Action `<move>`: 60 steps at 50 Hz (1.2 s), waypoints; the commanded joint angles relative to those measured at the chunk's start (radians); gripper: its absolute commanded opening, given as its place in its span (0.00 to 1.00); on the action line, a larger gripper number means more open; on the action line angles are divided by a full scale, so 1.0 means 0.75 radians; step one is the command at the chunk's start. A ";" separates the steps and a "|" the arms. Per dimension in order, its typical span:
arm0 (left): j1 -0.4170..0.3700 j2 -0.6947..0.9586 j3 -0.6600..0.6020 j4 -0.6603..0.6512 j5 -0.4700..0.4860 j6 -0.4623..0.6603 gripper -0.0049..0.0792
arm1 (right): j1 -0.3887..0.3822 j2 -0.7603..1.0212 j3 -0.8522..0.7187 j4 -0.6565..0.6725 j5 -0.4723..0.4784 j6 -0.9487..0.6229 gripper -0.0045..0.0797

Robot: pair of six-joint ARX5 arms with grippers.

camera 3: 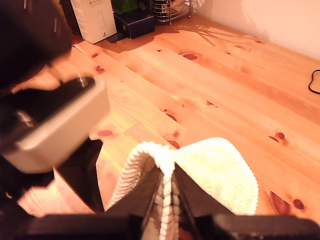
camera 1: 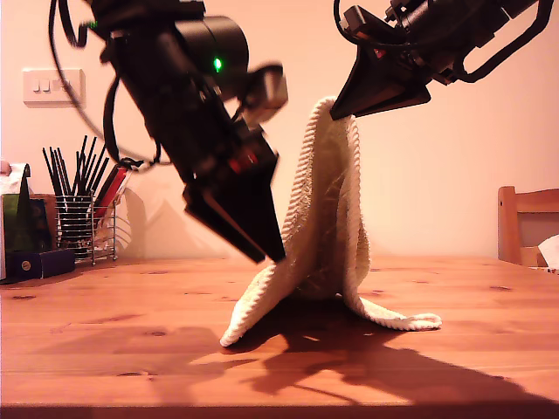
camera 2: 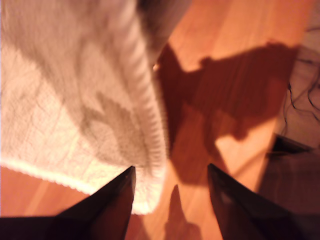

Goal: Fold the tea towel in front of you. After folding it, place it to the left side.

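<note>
The cream-white tea towel (camera 1: 327,227) hangs in a tall peak over the wooden table (camera 1: 131,349), with its two lower ends trailing on the wood. My second gripper (camera 1: 336,112) is shut on the ribbed hem at the top of the peak, and in the second wrist view its fingers (camera 3: 167,170) pinch the towel (camera 3: 215,170). My first gripper (camera 1: 266,249) points down beside the towel's lower part on the exterior view's left. In the first wrist view it (camera 2: 171,167) stands open, and the towel (camera 2: 75,100) lies next to one fingertip with nothing between the fingers.
A wire holder of pens (camera 1: 83,223) and dark boxes (camera 1: 35,262) stand at the back on the exterior view's left. A wooden chair (camera 1: 524,223) shows at that view's right edge. A white box (camera 3: 95,20) and a black cable (camera 3: 315,82) lie far off.
</note>
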 commanded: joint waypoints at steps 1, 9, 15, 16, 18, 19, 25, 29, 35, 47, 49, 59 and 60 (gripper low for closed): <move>0.005 0.016 -0.053 0.056 -0.033 -0.068 0.52 | 0.003 0.008 -0.012 0.013 0.003 -0.009 0.04; -0.014 0.016 -0.182 0.226 -0.102 -0.138 0.51 | 0.003 0.008 -0.012 0.013 0.004 -0.009 0.04; -0.027 0.016 -0.249 0.333 -0.181 -0.145 0.51 | 0.003 0.008 -0.012 0.014 0.004 -0.009 0.04; -0.028 0.016 -0.256 0.345 -0.181 -0.145 0.51 | 0.003 0.008 -0.012 0.014 0.004 -0.009 0.04; -0.032 0.016 -0.269 0.367 -0.181 -0.150 0.51 | 0.003 0.008 -0.012 0.014 0.004 -0.009 0.04; -0.034 0.016 -0.275 0.377 -0.181 -0.166 0.51 | 0.003 0.008 -0.012 0.014 0.004 -0.009 0.04; -0.036 0.016 -0.301 0.427 -0.235 -0.167 0.44 | 0.003 0.008 -0.010 0.014 0.004 -0.009 0.04; -0.036 0.016 -0.302 0.432 -0.248 -0.167 0.31 | 0.003 0.008 -0.010 0.014 0.004 -0.008 0.04; -0.035 0.016 -0.302 0.409 -0.249 -0.115 0.03 | 0.003 0.008 -0.007 0.013 0.007 -0.008 0.04; -0.004 0.004 -0.300 0.321 -0.389 0.046 0.04 | -0.035 0.008 -0.005 -0.001 0.015 -0.012 0.04; 0.008 -0.001 -0.296 0.321 -0.414 0.046 0.04 | -0.043 0.008 -0.005 -0.006 0.015 -0.025 0.04; 0.067 -0.064 -0.243 0.299 -0.518 0.136 0.04 | -0.084 0.008 0.032 -0.065 0.029 -0.080 0.04; 0.072 -0.072 -0.235 0.296 -0.532 0.154 0.04 | -0.089 0.008 0.038 -0.072 0.033 -0.083 0.04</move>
